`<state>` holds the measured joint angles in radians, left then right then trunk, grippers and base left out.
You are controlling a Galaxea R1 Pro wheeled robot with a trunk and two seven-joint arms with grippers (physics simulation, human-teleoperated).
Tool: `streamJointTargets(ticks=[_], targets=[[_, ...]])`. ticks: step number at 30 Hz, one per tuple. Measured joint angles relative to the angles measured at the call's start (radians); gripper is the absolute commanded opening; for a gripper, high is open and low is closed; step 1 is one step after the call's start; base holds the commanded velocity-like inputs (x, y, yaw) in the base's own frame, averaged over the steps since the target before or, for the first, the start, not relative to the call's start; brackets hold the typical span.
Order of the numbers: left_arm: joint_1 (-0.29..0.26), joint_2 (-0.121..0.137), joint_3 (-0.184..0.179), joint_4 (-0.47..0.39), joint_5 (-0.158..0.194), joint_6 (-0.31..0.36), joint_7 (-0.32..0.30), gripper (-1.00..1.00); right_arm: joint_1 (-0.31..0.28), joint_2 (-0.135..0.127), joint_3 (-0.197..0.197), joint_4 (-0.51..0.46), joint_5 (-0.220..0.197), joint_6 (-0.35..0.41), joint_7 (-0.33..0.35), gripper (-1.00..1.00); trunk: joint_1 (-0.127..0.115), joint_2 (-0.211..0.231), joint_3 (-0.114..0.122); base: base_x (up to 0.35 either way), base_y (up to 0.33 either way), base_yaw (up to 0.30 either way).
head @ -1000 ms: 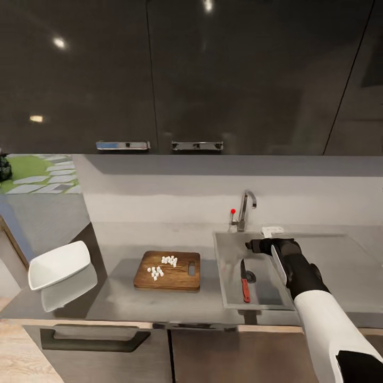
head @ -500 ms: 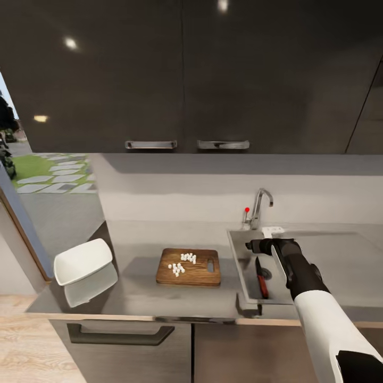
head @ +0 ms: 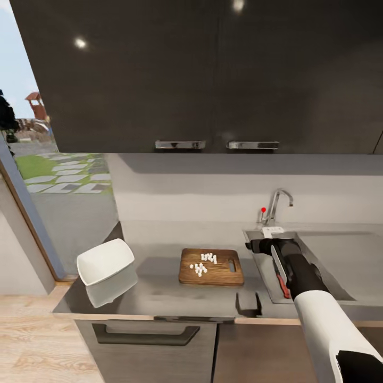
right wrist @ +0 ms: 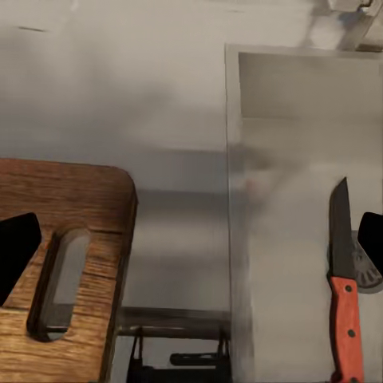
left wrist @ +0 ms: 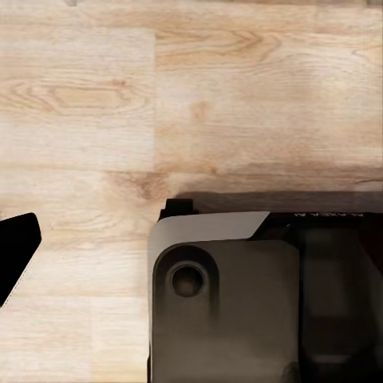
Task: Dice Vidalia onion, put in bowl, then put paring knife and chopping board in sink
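Observation:
The brown chopping board (head: 218, 272) lies on the grey countertop (head: 154, 284) with several small white diced pieces of Vidalia onion (head: 202, 264) on it. The white bowl (head: 105, 260) stands at the countertop's left end, tilted. In the sink (head: 324, 255) lies the red-handled paring knife (head: 283, 285), partly hidden by my right arm. My right gripper (head: 250, 246) hangs open and holds nothing above the strip between board and sink. The right wrist view has the board's handle slot (right wrist: 60, 279), the knife (right wrist: 343, 279) and the sink (right wrist: 295, 120). My left gripper's fingertip (left wrist: 16, 247) sits over the floor.
A chrome tap (head: 277, 205) with a red knob (head: 263, 209) stands behind the sink, a small white object (head: 272, 231) at its back rim. Dark wall cabinets (head: 213, 80) hang overhead. A glass opening (head: 32, 159) is at left. My base (left wrist: 263, 303) stands on wooden floor (left wrist: 159, 104).
The camera has swung left: board, bowl and sink sit further right in the picture. My right gripper has come from above the sink to above the counter beside the board.

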<state>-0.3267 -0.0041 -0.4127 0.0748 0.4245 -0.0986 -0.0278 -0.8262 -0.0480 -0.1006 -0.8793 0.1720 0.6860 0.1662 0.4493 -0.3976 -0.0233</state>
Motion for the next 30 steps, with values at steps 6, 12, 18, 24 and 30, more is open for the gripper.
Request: streamJointTargets(ticks=[6, 12, 18, 24, 30], targets=[[0.000, 0.000, 0.000, 0.000, 0.000, 0.000, 0.000, 1.00, 0.000, 0.001, 0.000, 0.000, 0.000, 0.000, -0.002, 1.00, 0.000, 0.000, 0.000, -0.037, 0.120, 0.000], [0.000, 0.000, 0.000, 0.000, -0.001, 0.000, 0.000, 1.00, 0.000, 0.000, -0.001, 0.000, 0.001, 0.000, -0.002, 1.00, 0.000, 0.000, 0.000, -0.113, 0.113, 0.000], [0.000, 0.000, 0.000, 0.000, 0.000, 0.000, 0.000, 1.00, 0.000, -0.002, 0.000, 0.007, 0.002, 0.003, -0.006, 1.00, 0.000, 0.000, 0.000, -0.007, 0.006, 0.000], [0.000, 0.000, 0.000, 0.000, 0.000, 0.001, 0.000, 1.00, 0.000, -0.003, -0.014, 0.011, 0.002, 0.003, -0.006, 1.00, 0.000, 0.000, 0.000, 0.000, 0.000, -0.045], [0.000, 0.001, 0.000, 0.000, 0.000, 0.002, 0.000, 1.00, 0.000, -0.003, -0.020, 0.011, 0.001, 0.003, -0.007, 1.00, 0.000, 0.000, 0.002, 0.000, 0.000, -0.217]])
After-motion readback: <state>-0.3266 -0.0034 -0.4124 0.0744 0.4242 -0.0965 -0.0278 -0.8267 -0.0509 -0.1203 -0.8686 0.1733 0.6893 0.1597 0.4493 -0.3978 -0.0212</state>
